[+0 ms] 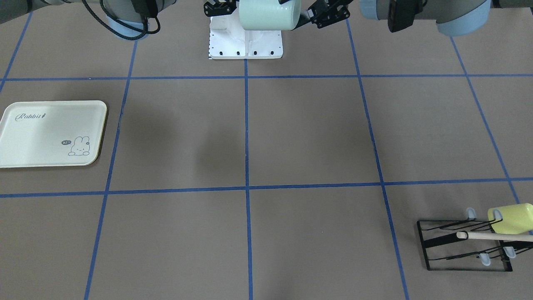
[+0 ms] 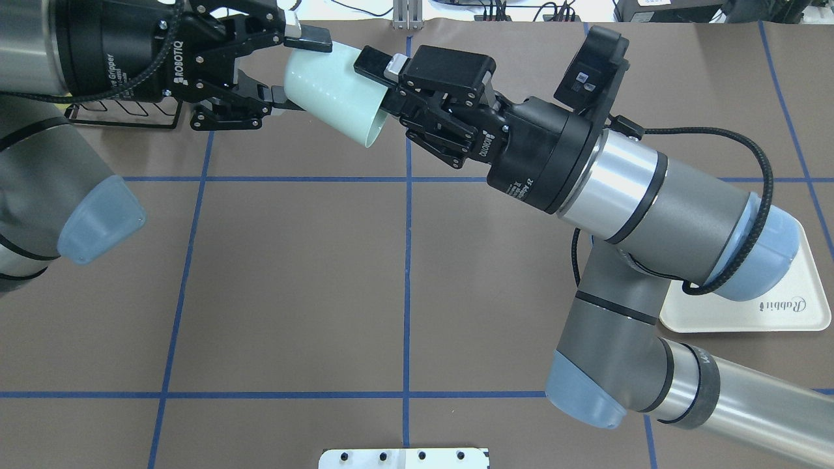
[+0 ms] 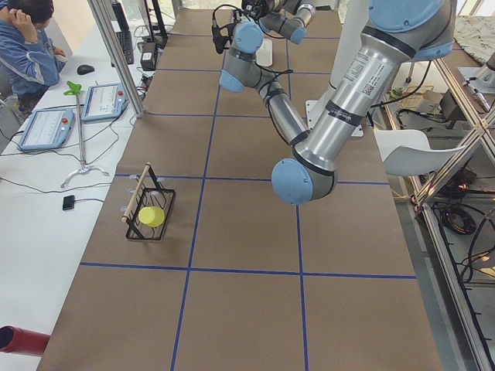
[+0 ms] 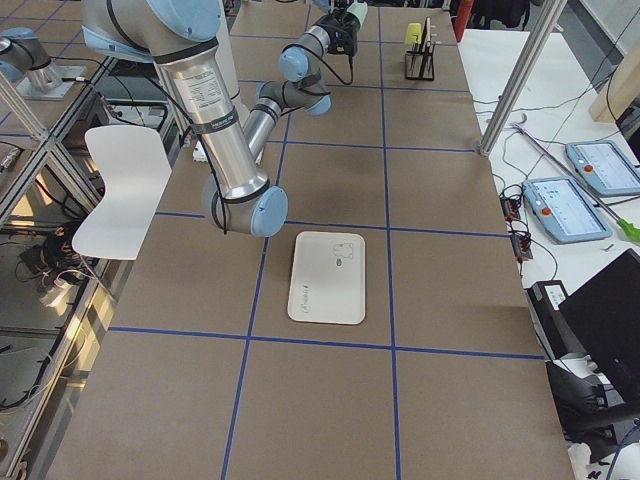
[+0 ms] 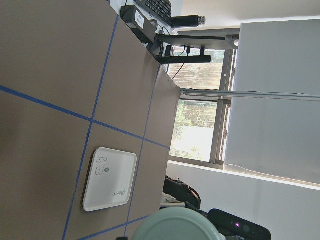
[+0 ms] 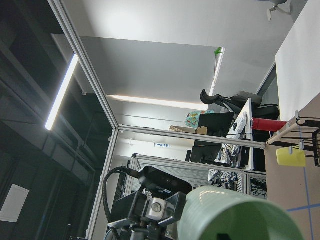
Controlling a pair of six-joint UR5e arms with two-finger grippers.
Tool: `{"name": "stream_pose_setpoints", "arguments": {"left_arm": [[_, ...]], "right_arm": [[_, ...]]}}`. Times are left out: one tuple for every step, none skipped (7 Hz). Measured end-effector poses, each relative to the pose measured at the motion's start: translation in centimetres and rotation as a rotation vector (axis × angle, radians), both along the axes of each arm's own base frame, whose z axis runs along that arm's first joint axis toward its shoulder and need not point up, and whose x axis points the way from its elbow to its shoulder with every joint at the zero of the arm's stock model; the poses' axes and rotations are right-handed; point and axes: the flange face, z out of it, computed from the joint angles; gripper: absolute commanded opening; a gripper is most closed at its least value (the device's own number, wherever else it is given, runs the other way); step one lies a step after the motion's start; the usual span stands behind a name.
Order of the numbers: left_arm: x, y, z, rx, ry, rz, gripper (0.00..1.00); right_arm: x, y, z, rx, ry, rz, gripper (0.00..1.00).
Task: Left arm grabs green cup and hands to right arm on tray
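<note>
Table (image 1: 308,133): flat brown surface, marked into large rectangles by blue tape (image 1: 246,125), as seen in the front-facing view. Cream tray (image 1: 37,137) with "Rabbit" lettering and a bunny drawing lies flat at 9 o'clock, cut by the view's edge; white plate (image 1: 250,43) with a row of dark holes lies at 12 o'clock, on the centre tape line. Black wire rack (image 1: 441,246) sits at 4 o'clock, well apart from both, carrying a yellow-green cup (image 1: 514,218) and a pale wooden rod (image 1: 491,236).
</note>
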Motion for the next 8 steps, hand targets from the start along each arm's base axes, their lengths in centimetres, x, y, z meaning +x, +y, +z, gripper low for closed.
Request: {"name": "stream_pose_setpoints", "arguments": {"left_arm": [[0.01,-0.02,0.01,0.000,-0.001,-0.001,0.11],[0.02,-0.03,0.03,0.001,-0.002,-0.001,0.11],[0.03,-0.03,0.04,0.002,-0.002,-0.001,0.11],[0.05,-0.02,0.04,0.002,-0.002,-0.001,0.11],[0.05,-0.02,0.03,0.003,-0.002,-0.001,0.11],[0.04,-0.03,0.02,0.003,-0.002,-0.001,0.11],[0.05,-0.02,0.02,0.003,-0.002,-0.001,0.11],[0.05,-0.02,0.02,0.003,-0.002,-0.001,0.21]], "right_arm": [[0.25,0.14,-0.35,-0.006,0.011,0.000,0.41],[0.40,0.23,-0.60,-0.012,0.021,-0.001,0.38],[0.41,0.24,-0.69,-0.017,0.029,-0.001,0.37],[0.34,0.20,-0.72,-0.022,0.038,-0.001,0.37],[0.25,0.16,-0.71,-0.024,0.045,-0.001,0.34],[0.18,0.12,-0.72,-0.027,0.051,-0.001,0.30],[0.09,0.07,-0.71,-0.031,0.059,-0.001,0.28],[0.08,0.08,-0.74,-0.033,0.063,-0.002,0.18]]}}
